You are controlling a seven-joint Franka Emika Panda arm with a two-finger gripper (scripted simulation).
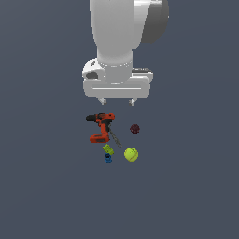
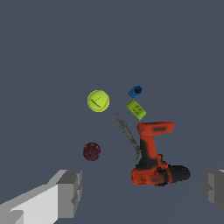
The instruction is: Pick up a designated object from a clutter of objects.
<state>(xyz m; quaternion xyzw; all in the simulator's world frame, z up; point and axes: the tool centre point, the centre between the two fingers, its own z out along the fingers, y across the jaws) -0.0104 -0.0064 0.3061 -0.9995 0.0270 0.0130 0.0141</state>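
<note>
Because nothing is sitting between its wide-spread jaws, the gripper [image 1: 117, 101] is hovering above the clutter, apparently lining up. The maroon lump [image 1: 135, 129] is lying alone on the floor, off to one side of the drill [image 1: 101, 127], giving both fingers room.

The arm is a smooth, glossy white cylinder with a darker grey rounded joint, ending in a wide, pale grey boxy pincer [image 1: 117, 101] with two short grey squared fingertips [image 2: 70, 193].
</note>
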